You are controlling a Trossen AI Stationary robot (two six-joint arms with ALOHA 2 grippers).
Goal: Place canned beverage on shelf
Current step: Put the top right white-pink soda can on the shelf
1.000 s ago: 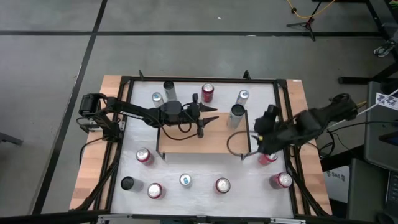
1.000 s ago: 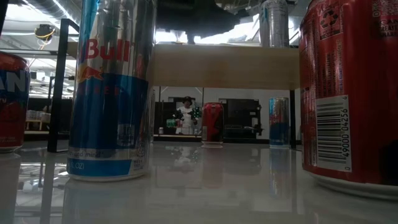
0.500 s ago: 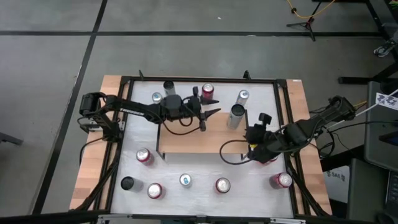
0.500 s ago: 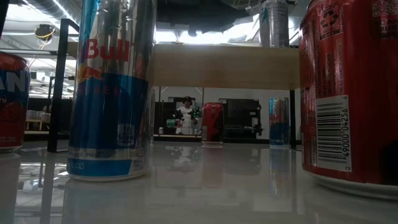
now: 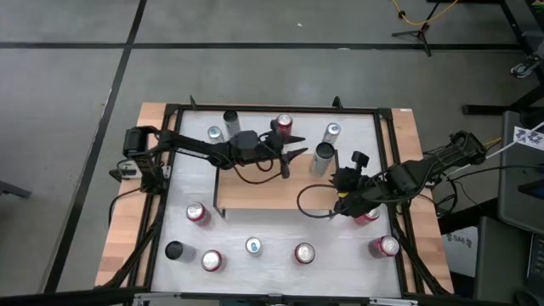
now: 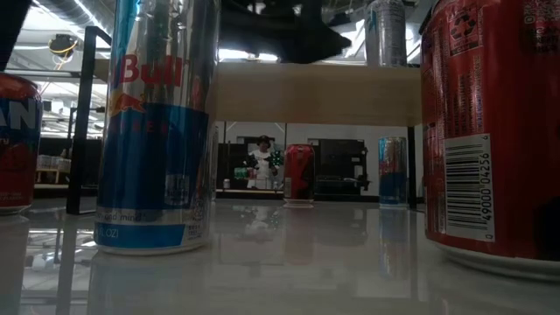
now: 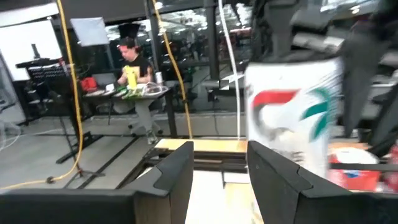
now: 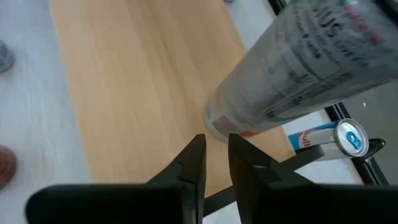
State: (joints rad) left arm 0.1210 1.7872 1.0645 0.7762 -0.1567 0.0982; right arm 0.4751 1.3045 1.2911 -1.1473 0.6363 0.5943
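Observation:
A tall silver can stands upright on its base at the far right corner of the shelf, a light wooden board on thin black legs. The low view shows the same can on top of the board. My left gripper hovers open and level over the shelf's far edge, just left of the can. Nothing is between its fingers, and the can stands ahead of them. My right gripper is shut, slanting down over the shelf's right end. It points at the can's base and holds nothing.
Loose cans stand on the white tabletop around the shelf: a red one and silver ones behind it. Others stand in front. A red can sits under my right arm. A black frame rims the table.
My right gripper has shut on nothing while it sank and drew in toward the shelf's right end. My left gripper, still open, has gone toward the table's right edge, closer to the silver can. The can has kept its place on the shelf.

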